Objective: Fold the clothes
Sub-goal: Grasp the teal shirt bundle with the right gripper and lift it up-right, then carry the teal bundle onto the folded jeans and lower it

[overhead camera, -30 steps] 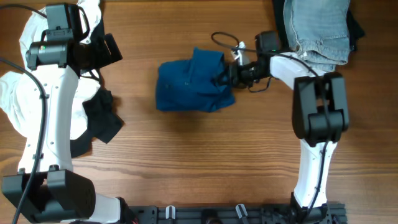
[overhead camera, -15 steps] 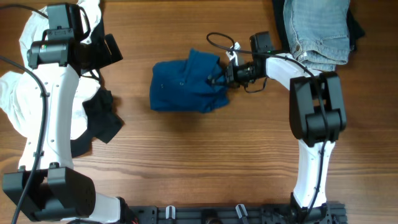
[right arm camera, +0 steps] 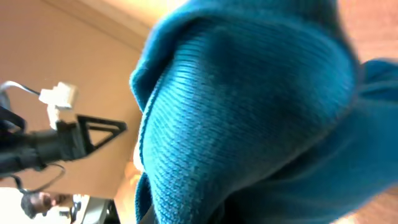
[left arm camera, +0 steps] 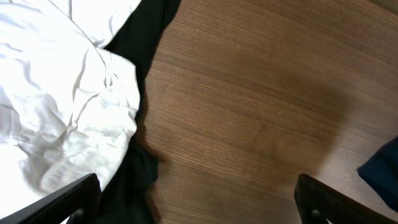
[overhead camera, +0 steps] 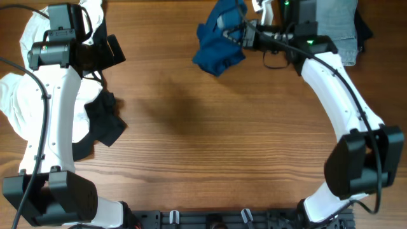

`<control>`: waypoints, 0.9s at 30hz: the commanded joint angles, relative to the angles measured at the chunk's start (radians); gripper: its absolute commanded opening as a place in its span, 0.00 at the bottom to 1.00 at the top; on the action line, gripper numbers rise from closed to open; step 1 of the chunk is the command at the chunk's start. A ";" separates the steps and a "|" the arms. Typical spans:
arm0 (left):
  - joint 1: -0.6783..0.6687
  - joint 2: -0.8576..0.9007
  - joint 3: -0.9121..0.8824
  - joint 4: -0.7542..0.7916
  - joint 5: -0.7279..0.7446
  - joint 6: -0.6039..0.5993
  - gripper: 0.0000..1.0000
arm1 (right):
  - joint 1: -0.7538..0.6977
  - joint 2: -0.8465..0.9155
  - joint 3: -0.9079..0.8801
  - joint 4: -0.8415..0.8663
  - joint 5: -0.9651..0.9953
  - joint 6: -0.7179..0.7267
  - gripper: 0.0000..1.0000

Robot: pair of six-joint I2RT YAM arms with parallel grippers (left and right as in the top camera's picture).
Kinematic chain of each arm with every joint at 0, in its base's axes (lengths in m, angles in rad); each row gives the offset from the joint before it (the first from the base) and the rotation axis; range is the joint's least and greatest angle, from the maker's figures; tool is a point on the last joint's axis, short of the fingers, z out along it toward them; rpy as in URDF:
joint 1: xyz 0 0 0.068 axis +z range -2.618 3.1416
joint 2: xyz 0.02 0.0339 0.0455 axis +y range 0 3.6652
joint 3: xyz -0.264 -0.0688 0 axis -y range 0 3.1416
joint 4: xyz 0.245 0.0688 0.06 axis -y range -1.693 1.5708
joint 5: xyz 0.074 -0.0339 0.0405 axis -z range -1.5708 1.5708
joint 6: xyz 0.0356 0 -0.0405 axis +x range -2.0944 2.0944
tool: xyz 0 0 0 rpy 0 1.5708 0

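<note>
— Two garments nearest us, then?
— Yes, a white garment (left arm camera: 56, 112) and a black garment (overhead camera: 105, 124). They touch, and lie across the surface (overhead camera: 203, 159) from the denim pile (overhead camera: 327, 28), well apart from it.
— And the left claw (left arm camera: 196, 199)?
— Also on the side away from the denim pile, looking down on their edge. Its fingers are spread wide with nothing between them.
— The blue shirt (overhead camera: 219, 41)?
— Farthest back, just beside the denim pile, bunched and hanging from the right claw (overhead camera: 245, 33). The claw is probably pinched on it, but its own camera shows mostly blue knit, with the fingers buried.
</note>
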 commanded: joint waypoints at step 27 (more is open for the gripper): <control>0.008 0.010 0.003 0.033 -0.010 0.012 1.00 | -0.456 0.068 0.022 0.606 0.431 0.520 0.04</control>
